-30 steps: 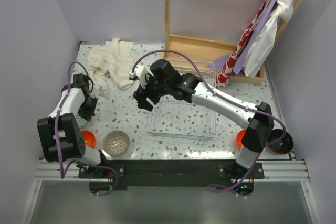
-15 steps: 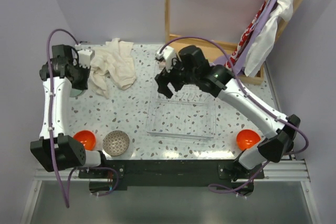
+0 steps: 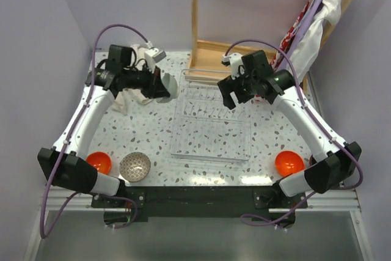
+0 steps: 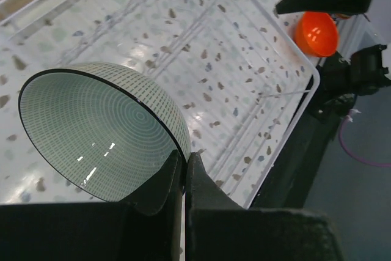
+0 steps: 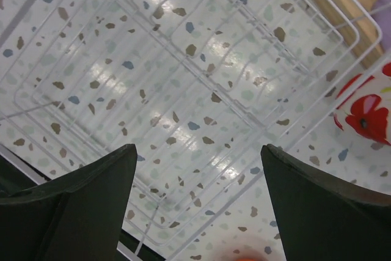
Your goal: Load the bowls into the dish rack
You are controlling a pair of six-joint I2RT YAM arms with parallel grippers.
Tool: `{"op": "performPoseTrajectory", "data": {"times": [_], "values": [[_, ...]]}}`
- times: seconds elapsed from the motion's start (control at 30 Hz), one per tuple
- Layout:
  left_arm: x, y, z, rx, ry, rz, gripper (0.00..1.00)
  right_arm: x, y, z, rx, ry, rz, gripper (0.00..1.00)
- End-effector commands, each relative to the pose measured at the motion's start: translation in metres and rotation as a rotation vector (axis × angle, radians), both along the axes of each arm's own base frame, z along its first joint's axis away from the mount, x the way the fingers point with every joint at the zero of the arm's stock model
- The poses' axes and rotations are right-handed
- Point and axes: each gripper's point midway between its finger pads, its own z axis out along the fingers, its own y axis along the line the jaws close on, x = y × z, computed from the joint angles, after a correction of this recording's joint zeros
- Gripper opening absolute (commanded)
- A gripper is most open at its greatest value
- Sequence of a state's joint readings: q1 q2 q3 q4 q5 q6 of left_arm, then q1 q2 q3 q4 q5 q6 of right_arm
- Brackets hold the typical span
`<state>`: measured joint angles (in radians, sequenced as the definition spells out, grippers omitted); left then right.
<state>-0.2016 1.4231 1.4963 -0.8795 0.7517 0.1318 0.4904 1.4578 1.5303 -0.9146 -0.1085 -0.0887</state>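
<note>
I'm watching the patterned bowl [image 4: 104, 126] hanging tilted just beside the dish rack's [image 3: 211, 126] far-left corner, with the left pincer [image 4: 183, 166] clamping its rim. The right pincer [image 5: 198, 150] is hovering over the rack's far end, jaws wide apart and holding nothing. The left orange bowl [image 3: 98, 162], speckled bowl [image 3: 135, 165] and right orange bowl [image 3: 289, 162] are sitting along the worktop's [image 3: 153, 132] near edge.

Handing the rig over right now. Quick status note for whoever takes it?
Left gripper: shut on the rim of a patterned bowl, held by the dish rack at its far left corner.
Right gripper: open, empty, above the rack's far right.
Done: nothing; no bowl is in the rack.
Outside it: orange bowl and grey-speckled bowl near left, second orange bowl and dark bowl near right.
Left: load all five.
</note>
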Motion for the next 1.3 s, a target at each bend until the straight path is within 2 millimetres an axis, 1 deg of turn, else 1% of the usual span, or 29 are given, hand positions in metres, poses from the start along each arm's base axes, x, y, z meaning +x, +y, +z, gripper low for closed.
{"op": "performPoseTrajectory", "data": {"times": [0.0,0.03,0.07,0.1,0.13,0.17,0.23,0.27,0.33,0.37,0.43,0.47,0.53,0.57,0.6,0.63,0.67,0.7,0.73,0.8,0.83,0.93,1.0,1.07,1.1,1.13,1.17,1.2,1.27], "values": [[-0.012,-0.074,0.043,-0.238,-0.107,-0.171,0.0,0.002,-0.04,0.003,-0.094,-0.037,-0.091,0.86],[-0.014,-0.082,0.038,-0.254,-0.078,-0.184,0.0,0.002,-0.049,0.002,-0.088,-0.025,-0.126,0.85],[-0.018,-0.096,0.035,-0.302,-0.031,-0.236,0.0,-0.002,-0.052,-0.003,-0.075,-0.004,-0.137,0.84],[-0.019,-0.102,0.03,-0.317,-0.004,-0.255,0.0,-0.004,-0.054,-0.004,-0.058,0.003,-0.149,0.84],[-0.021,-0.108,0.021,-0.326,0.029,-0.266,0.0,-0.005,-0.058,-0.002,-0.046,-0.002,-0.161,0.83],[-0.021,-0.119,0.015,-0.348,0.057,-0.297,0.0,-0.007,-0.062,-0.006,-0.046,0.006,-0.173,0.83],[-0.023,-0.132,0.005,-0.362,0.083,-0.321,0.0,-0.004,-0.069,-0.004,-0.017,0.006,-0.214,0.83],[-0.026,-0.146,0.0,-0.376,0.113,-0.347,0.0,-0.005,-0.07,-0.001,-0.01,0.003,-0.222,0.83],[-0.031,-0.161,-0.001,-0.388,0.145,-0.386,0.0,-0.008,-0.076,0.002,-0.013,0.013,-0.234,0.83],[-0.039,-0.173,-0.009,-0.381,0.173,-0.414,0.0,-0.008,-0.076,0.007,-0.01,0.004,-0.227,0.83],[-0.047,-0.185,-0.014,-0.379,0.196,-0.447,0.0,-0.012,-0.079,0.007,-0.037,0.014,-0.2,0.82],[-0.053,-0.195,-0.019,-0.388,0.229,-0.473,0.0,-0.012,-0.079,0.006,-0.056,0.02,-0.181,0.82],[-0.053,-0.203,-0.028,-0.396,0.271,-0.481,0.0,-0.019,-0.084,0.004,-0.086,0.048,-0.179,0.82],[-0.053,-0.206,-0.025,-0.418,0.29,-0.492,0.0,-0.019,-0.084,0.007,-0.087,0.045,-0.171,0.82],[-0.052,-0.208,-0.029,-0.431,0.296,-0.493,0.0,-0.023,-0.085,0.009,-0.088,0.049,-0.162,0.82],[-0.047,-0.212,-0.026,-0.466,0.247,-0.507,0.0,-0.024,-0.085,0.014,-0.083,0.039,-0.158,0.82],[-0.046,-0.214,-0.027,-0.488,0.292,-0.487,0.0,-0.026,-0.086,0.014,-0.089,0.041,-0.152,0.82],[-0.048,-0.214,-0.036,-0.499,0.323,-0.478,0.0,-0.029,-0.088,0.016,-0.095,0.032,-0.153,0.82],[-0.046,-0.219,-0.041,-0.52,0.317,-0.489,0.0,-0.031,-0.09,0.014,-0.105,0.034,-0.152,0.82],[-0.046,-0.22,-0.052,-0.529,0.388,-0.465,0.0,-0.033,-0.094,0.015,-0.114,0.015,-0.155,0.82],[-0.044,-0.221,-0.055,-0.539,0.386,-0.462,0.0,-0.035,-0.094,0.013,-0.116,0.021,-0.155,0.82],[-0.045,-0.221,-0.064,-0.533,0.442,-0.451,0.0,-0.039,-0.093,0.015,-0.104,0.019,-0.153,0.82],[-0.047,-0.219,-0.071,-0.533,0.482,-0.429,0.0,-0.039,-0.093,0.016,-0.104,0.012,-0.147,0.82],[-0.048,-0.219,-0.074,-0.551,0.504,-0.412,0.0,-0.037,-0.094,0.015,-0.114,0.009,-0.146,0.82],[-0.051,-0.217,-0.08,-0.557,0.523,-0.404,0.0,-0.036,-0.094,0.017,-0.114,0.004,-0.146,0.82],[-0.049,-0.218,-0.081,-0.577,0.511,-0.407,0.0,-0.036,-0.095,0.016,-0.118,0.004,-0.146,0.82],[-0.049,-0.218,-0.085,-0.58,0.552,-0.379,0.0,-0.036,-0.095,0.017,-0.118,0.002,-0.147,0.82],[-0.049,-0.217,-0.094,-0.572,0.579,-0.357,0.0,-0.037,-0.095,0.015,-0.119,0.01,-0.147,0.82],[-0.047,-0.215,-0.102,-0.575,0.597,-0.31,0.0,-0.039,-0.094,0.014,-0.116,0.019,-0.138,0.82]]}}
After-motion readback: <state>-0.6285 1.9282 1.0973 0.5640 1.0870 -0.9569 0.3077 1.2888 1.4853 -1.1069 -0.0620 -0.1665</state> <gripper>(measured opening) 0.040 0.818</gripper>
